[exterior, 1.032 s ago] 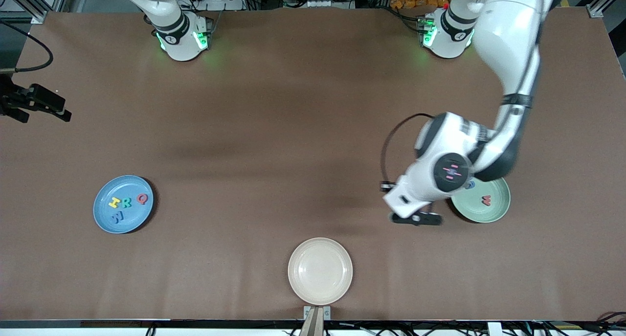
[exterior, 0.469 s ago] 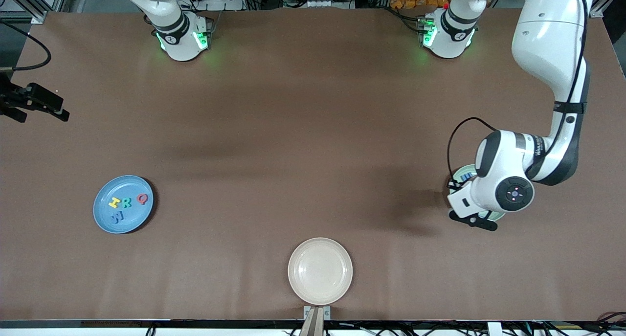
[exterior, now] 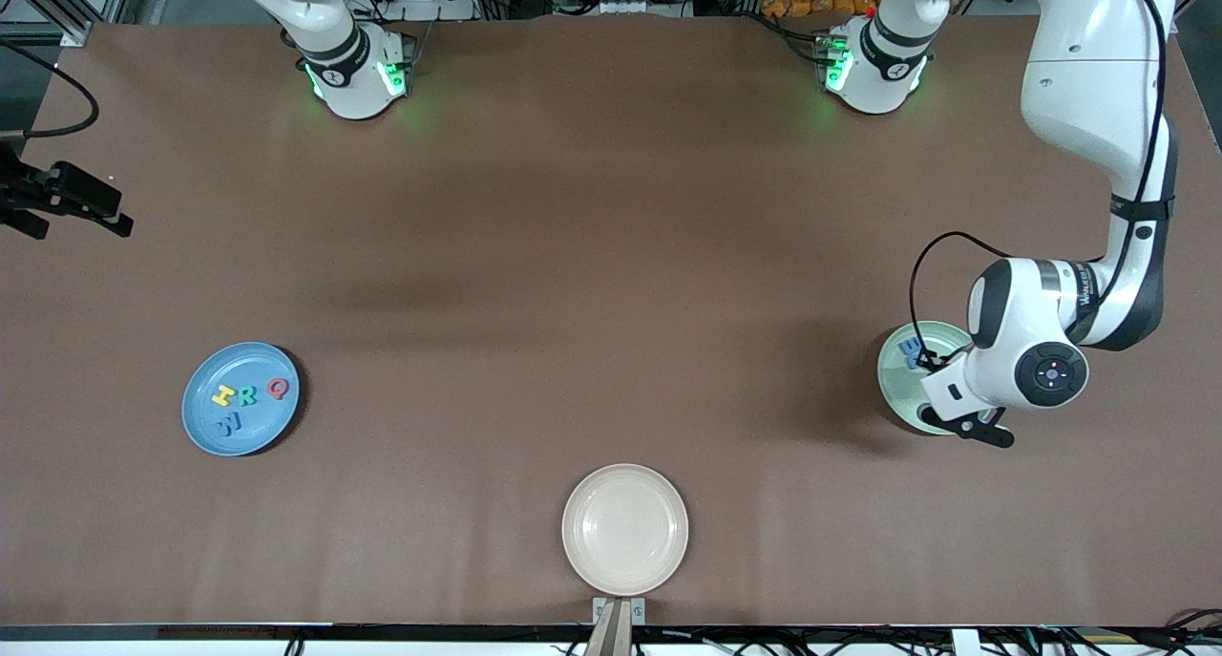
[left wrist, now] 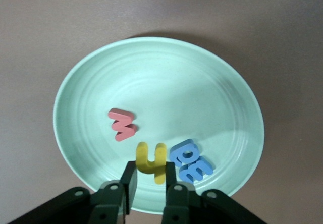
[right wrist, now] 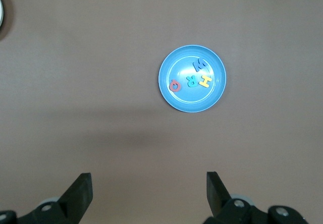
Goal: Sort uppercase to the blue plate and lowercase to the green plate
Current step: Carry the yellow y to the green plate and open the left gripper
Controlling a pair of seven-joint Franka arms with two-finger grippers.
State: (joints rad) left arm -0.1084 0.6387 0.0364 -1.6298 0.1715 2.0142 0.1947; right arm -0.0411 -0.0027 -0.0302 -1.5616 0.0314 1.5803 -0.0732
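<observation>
Over the green plate, left gripper bends down, fingers barely apart around yellow h; right gripper waits, fingers spread.

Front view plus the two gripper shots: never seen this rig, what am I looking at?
Two Franka robot arms at a brown table. One camera looks down from across the table; the other two sit on the wrists.

The left gripper is over the green plate, its fingers around the yellow h; whether they still pinch it is unclear. A red w and two blue letters lie in that plate.

The right gripper waits, open, high over bare table. The blue plate holds H, R, Q, W. The cream plate holds nothing.
</observation>
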